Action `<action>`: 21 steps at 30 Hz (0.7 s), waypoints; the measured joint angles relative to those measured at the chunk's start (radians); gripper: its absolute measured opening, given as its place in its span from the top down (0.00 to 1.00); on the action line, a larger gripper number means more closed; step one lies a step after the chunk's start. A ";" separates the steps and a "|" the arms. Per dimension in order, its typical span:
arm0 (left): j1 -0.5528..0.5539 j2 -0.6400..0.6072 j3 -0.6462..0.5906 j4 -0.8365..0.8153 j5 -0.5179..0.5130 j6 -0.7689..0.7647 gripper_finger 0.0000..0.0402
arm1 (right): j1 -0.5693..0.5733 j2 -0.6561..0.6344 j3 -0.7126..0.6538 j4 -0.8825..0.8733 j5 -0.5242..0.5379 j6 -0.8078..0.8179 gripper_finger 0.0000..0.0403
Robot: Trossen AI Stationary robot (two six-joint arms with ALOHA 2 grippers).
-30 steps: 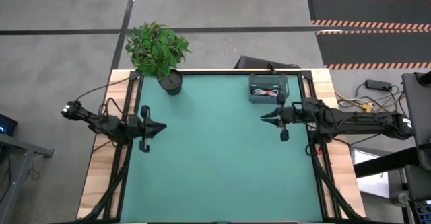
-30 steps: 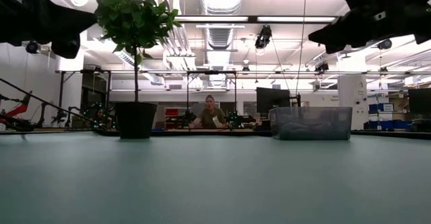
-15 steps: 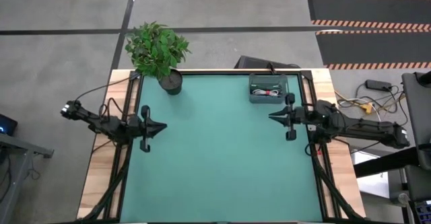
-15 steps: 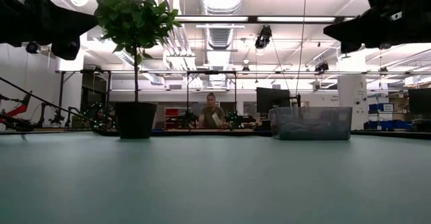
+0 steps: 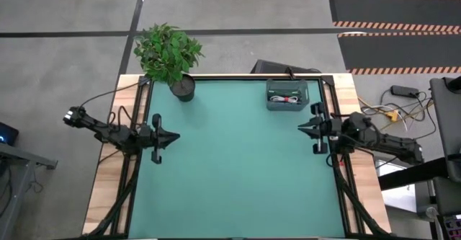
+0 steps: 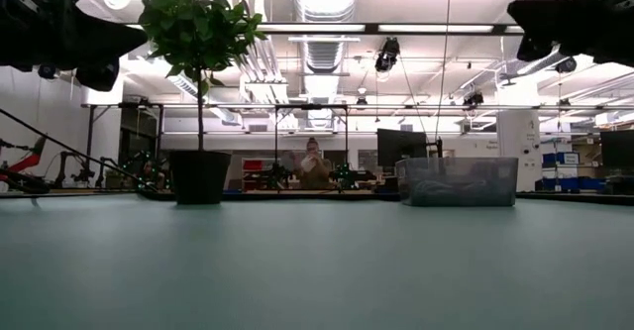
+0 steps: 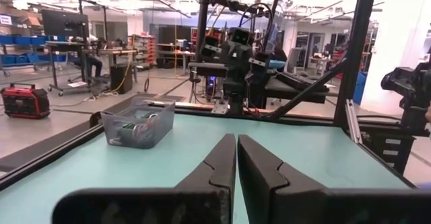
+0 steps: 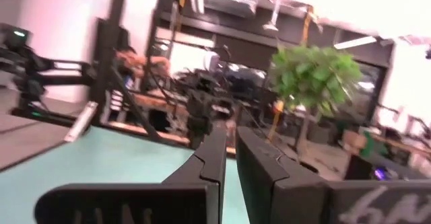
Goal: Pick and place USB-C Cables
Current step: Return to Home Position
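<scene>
A grey bin stands on the green mat near the table's far right corner. In it lies a white cable with a red tie; the bin's other contents are too small to tell. The bin also appears in the left wrist view and the low view. My left gripper hovers shut at the mat's left edge, pointing level toward the right, with nothing in it. My right gripper hovers shut at the right edge, just nearer than the bin, pointing left, also holding nothing.
A potted plant stands at the mat's far left corner, its dark pot on the mat. The wide middle of the green mat lies between the two arms. A person is in the room behind the table.
My right gripper has drawn back toward the table's right edge, staying shut and holding nothing. The left arm and the bin have kept still.
</scene>
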 joint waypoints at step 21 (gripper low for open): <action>0.000 0.056 -0.001 -0.001 0.000 0.001 1.00 | 0.000 0.037 -0.001 -0.031 -0.018 0.197 0.93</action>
